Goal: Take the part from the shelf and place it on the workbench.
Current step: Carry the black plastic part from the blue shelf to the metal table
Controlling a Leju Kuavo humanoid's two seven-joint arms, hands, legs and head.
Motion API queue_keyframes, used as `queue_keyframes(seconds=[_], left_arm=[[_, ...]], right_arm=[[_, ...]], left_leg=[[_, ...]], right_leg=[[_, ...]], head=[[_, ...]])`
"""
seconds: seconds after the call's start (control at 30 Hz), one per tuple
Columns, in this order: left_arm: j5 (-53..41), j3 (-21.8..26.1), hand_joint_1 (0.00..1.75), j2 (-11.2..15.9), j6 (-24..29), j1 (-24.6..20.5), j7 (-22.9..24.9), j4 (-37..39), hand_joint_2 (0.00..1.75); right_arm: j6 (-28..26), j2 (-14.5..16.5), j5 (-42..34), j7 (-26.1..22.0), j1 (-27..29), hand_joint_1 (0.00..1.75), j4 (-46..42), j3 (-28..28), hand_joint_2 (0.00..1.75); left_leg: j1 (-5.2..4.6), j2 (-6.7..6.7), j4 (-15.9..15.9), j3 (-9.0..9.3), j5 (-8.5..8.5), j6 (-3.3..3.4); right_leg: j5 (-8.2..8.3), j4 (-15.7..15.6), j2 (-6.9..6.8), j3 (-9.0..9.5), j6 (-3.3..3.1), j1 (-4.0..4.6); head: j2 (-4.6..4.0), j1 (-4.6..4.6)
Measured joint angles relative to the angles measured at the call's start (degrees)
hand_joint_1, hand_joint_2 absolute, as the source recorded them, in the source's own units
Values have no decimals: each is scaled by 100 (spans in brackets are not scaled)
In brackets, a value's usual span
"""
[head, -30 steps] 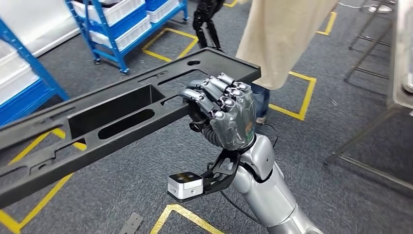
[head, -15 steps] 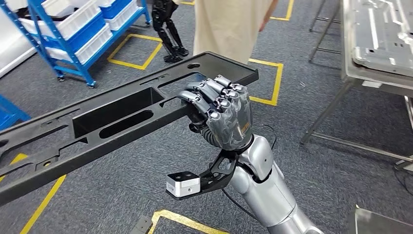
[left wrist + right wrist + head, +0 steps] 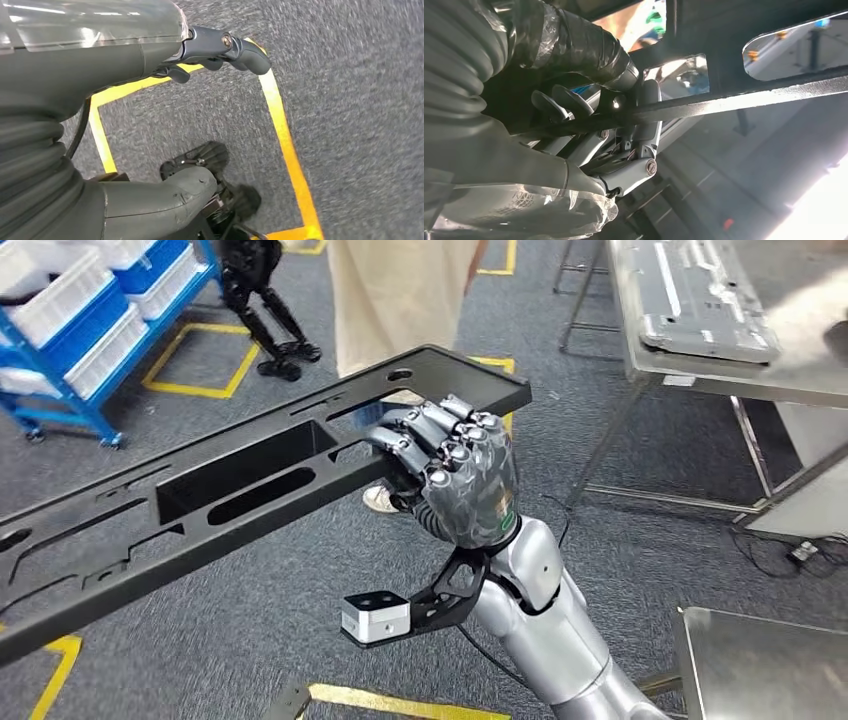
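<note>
A long black part (image 3: 240, 475) with several cut-outs stretches from the left edge of the head view to its middle, held level above the floor. My right hand (image 3: 455, 475) grips its near edge close to the right end, fingers curled over the top. From the right wrist view, that hand (image 3: 614, 130) clamps the part's thin rim (image 3: 744, 97). The steel workbench (image 3: 720, 388) stands at the upper right, beyond the part's end. My left hand (image 3: 100, 100) hangs over the carpet, its fingers (image 3: 235, 47) apart and holding nothing.
A grey metal panel (image 3: 700, 300) lies on the workbench. A person in a beige coat (image 3: 400, 290) stands just past the part. Blue shelves with white bins (image 3: 80, 310) and a black robot's legs (image 3: 260, 300) are at the upper left. Another steel surface (image 3: 760, 660) sits at the lower right.
The whole picture has shifted left, so the camera has turned right; the workbench now shows more fully. My right hand keeps the same grip on the part.
</note>
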Motion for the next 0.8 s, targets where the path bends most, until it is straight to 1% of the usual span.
queue_keyframes(seconds=[0.03,0.07,0.1,0.13,0.17,0.2,0.23,0.27,0.33,0.37,0.4,0.43,0.47,0.5,0.53,0.57,0.6,0.63,0.67,0.7,0.73,0.77,0.8], left_arm=[[0,1,0,-2,-1,5,-3,0,175],[0,1,0,-6,-1,5,-9,0,175],[-2,1,0,-15,-2,0,-14,0,175],[-5,1,0,-29,-2,-7,-22,0,175],[-9,1,0,-42,-2,-12,-29,0,175],[-16,1,0,-54,1,-17,-34,0,175],[-27,1,0,-61,6,-21,-40,0,175],[-38,0,0,-62,11,-21,-42,0,175],[-56,-1,0,-64,19,-26,-45,0,175],[-61,-1,0,-64,19,-31,-46,0,175],[-70,0,0,-65,16,-36,-48,0,175],[-84,0,0,-63,11,-36,-49,0,175],[-98,0,0,-61,5,-29,-48,0,175],[-112,0,0,-56,-1,-15,-44,0,175],[-122,-1,0,-51,-7,2,-38,0,175],[-127,-1,0,-47,-9,14,-30,0,175],[-133,-1,0,-44,-11,20,-25,0,175],[-138,-1,0,-42,-14,19,-21,0,175],[-143,-1,0,-38,-16,16,-20,0,175],[-148,-1,0,-29,-20,15,-19,0,175],[-152,-1,0,-21,-23,13,-18,0,175],[-154,-1,0,-14,-26,12,-16,0,175],[-155,-2,0,-8,-28,9,-16,0,175]], right_arm=[[0,-10,9,11,6,175,2,2,175],[0,-21,22,22,10,175,3,3,175],[0,-33,37,36,11,175,4,4,175],[0,-41,54,50,8,175,3,4,175],[0,-45,69,66,2,175,1,5,175],[0,-47,81,79,-3,175,-1,7,175],[0,-50,88,92,-6,175,-3,8,175],[0,-53,94,102,-6,175,-4,10,175],[0,-67,102,116,-5,175,-13,13,175],[-1,-73,108,119,-7,175,-23,13,175],[-1,-75,118,125,-11,175,-33,15,175],[-1,-75,134,133,-13,175,-43,19,175],[-1,-75,156,144,-12,175,-46,22,175],[0,-75,176,156,-3,175,-48,25,175],[0,-78,191,164,13,175,-49,27,175],[0,-80,200,168,30,175,-50,27,175],[0,-83,203,168,43,175,-51,27,175],[0,-85,204,168,52,175,-57,27,175],[0,-85,204,167,54,175,-67,27,175],[0,-85,203,167,53,175,-77,27,175],[-1,-85,201,167,56,175,-89,27,175],[0,-86,199,167,60,175,-95,27,175],[-1,-87,198,167,67,175,-101,27,175]], left_leg=[[-2,86,3,-4,-5,3],[-2,167,8,-6,-11,1],[-1,241,17,-5,-21,-9],[1,308,33,-1,-37,-25],[-5,364,56,0,-61,-51],[-20,414,89,-2,-88,-84],[-35,458,115,-2,-112,-117],[-49,503,128,2,-128,-150],[-47,591,130,18,-156,-212],[-34,547,163,16,-203,-244],[-19,443,281,-22,-303,-271],[-6,298,514,-117,-455,-291],[3,148,867,-265,-643,-305],[7,63,1261,-447,-814,-314],[6,21,1582,-609,-910,-318],[6,1,1734,-700,-900,-314],[5,-14,1658,-688,-774,-298],[5,-50,1373,-579,-560,-273],[6,-155,975,-422,-346,-240],[9,-280,610,-267,-184,-212],[8,-386,345,-151,-92,-193],[2,-458,216,-94,-73,-181],[-6,-447,189,-73,-77,-179]], right_leg=[[-79,258,-29,-114,18,-14],[-56,333,-52,-137,35,-29],[68,184,-85,-42,46,-43],[252,-155,-153,158,51,-52],[384,-539,-285,374,44,-43],[479,-857,-383,546,17,-27],[511,-1049,-448,642,-15,-7],[491,-1105,-460,658,-52,17],[507,-1111,-324,640,-128,19],[518,-1122,-265,642,-164,7],[533,-1138,-210,646,-200,-8],[545,-1150,-152,653,-230,-24],[549,-1151,-90,652,-248,-24],[550,-1148,-21,651,-261,-20],[550,-1144,57,651,-266,-14],[550,-1137,138,652,-268,-8],[550,-1129,219,653,-268,-3],[550,-1121,300,655,-267,-1],[550,-1114,375,654,-265,-5],[555,-1103,449,645,-254,-3],[565,-1097,516,629,-233,-11],[581,-1096,578,608,-205,-23],[601,-1104,640,589,-169,-33]], head=[[0,2],[0,2],[0,2],[0,3],[0,2],[0,1],[0,0],[0,-2],[0,-1],[0,-2],[0,-2],[0,-3],[0,-3],[0,-3],[0,-3],[0,-3],[0,-3],[0,-3],[0,-3],[0,-2],[0,-3],[0,-2],[0,-3]])
